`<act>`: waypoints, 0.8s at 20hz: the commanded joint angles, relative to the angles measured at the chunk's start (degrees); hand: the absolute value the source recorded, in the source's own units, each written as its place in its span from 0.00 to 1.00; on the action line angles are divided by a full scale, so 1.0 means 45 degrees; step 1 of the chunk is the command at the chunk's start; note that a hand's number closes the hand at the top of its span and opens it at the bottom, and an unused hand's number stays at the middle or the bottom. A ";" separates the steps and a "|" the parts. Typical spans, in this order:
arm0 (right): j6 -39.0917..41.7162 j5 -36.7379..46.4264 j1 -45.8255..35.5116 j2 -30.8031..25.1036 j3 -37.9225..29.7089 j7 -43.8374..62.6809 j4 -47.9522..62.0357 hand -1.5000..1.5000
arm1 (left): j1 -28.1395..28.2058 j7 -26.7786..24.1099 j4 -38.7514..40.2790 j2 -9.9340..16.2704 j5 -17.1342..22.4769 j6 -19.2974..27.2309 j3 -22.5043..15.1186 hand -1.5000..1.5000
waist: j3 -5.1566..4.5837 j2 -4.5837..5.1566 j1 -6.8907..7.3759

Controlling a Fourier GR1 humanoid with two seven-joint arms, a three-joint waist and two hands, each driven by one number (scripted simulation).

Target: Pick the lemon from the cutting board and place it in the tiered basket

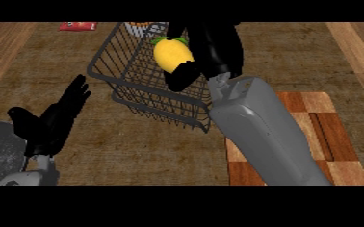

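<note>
Black left hand (53, 118) rests open, fingers straight, near the counter's left edge; the right hand (206, 53), fingers curled round the yellow oval lemon (172, 54), holds it over the dark wire tiered basket (121, 84). Lowering before release seems wise.

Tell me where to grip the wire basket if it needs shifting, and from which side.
Grip the dark top rim of the tiered basket at its left corner, coming from the left with the open left hand. That rim looks bare and nearest; the right hand holds the lemon over the basket's right part.
</note>
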 commanded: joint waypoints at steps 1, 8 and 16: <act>-0.1368 0.0767 -0.0268 0.0136 0.0326 -0.0520 0.2103 1.00 | -0.0556 0.0459 0.0008 -0.0066 -0.0051 0.0069 -0.0042 0.50 | -0.0064 0.0256 0.0080; -0.5305 0.0462 -0.0385 0.0137 0.0141 -0.1933 0.3776 1.00 | 0.0010 0.0365 -0.0559 -0.0137 -0.0041 -0.0013 -0.0014 0.50 | -0.0055 0.0273 0.0191; -0.6269 -0.0873 -0.2399 0.0128 0.1355 -0.2004 0.6696 0.00 | -0.0419 0.0084 0.0224 0.0136 0.0287 -0.0531 0.0529 0.50 | -0.0069 0.0305 0.0329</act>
